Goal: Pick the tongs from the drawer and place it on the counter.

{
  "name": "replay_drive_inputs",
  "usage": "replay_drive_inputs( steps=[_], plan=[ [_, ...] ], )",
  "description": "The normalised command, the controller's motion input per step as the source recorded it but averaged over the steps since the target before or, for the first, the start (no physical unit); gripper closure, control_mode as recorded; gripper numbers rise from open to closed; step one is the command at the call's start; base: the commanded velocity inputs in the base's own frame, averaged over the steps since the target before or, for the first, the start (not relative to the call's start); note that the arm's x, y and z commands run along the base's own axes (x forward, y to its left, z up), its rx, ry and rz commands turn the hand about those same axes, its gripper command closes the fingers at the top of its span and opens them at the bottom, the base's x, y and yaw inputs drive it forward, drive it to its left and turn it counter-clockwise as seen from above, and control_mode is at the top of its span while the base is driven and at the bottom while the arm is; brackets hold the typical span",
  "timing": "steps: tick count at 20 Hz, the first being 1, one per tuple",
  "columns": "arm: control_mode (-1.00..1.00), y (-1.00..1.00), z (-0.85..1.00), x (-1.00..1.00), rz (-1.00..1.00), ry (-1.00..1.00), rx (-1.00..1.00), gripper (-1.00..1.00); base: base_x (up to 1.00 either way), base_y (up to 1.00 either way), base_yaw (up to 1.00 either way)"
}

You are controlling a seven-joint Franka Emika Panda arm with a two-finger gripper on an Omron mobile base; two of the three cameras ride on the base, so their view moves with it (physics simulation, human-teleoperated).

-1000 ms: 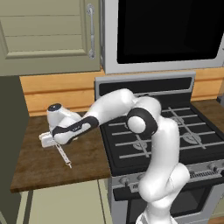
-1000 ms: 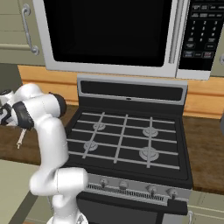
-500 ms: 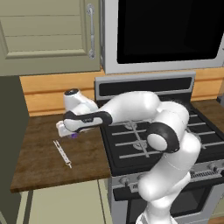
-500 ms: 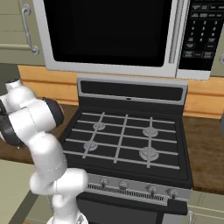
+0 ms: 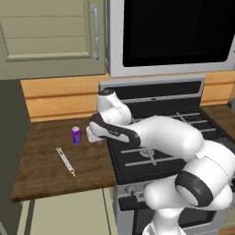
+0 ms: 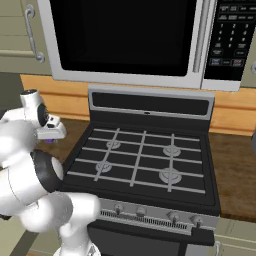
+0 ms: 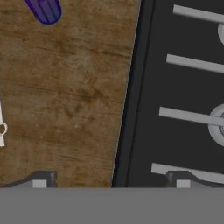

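The tongs lie flat on the counter, a thin pale strip angled toward the front edge; one end shows at the left edge of the hand view. My gripper hangs over the counter's right end beside the stove, to the right of the tongs and apart from them. In the hand view its fingertips stand wide apart, so the gripper is open and holds nothing. Below the counter's front edge is a pale olive-beige surface; I cannot tell whether it is the drawer.
A small purple can stands upright on the counter just left of my hand, also seen as the can. The black gas stove adjoins the counter on the right. A microwave and olive wall cabinet hang above.
The arm has swung right and back, from over the tongs to the counter's stove end. The tongs stay lying on the counter. The purple can has come into sight.
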Motion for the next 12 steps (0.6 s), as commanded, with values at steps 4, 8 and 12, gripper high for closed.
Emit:
replay_drive_inputs(
  steps=[4,8,12],
  plan=[
    [-1.00,-1.00,0.48,-0.39,0.00,0.00,0.01,-1.00,0.00,0.00,0.00],
    [-1.00,-1.00,0.40,-0.55,0.00,0.00,0.02,-1.00,0.00,0.00,0.00],
    [-1.00,-0.97,0.28,-0.77,0.00,0.00,0.01,-1.00,0.00,0.00,0.00]
  ],
)
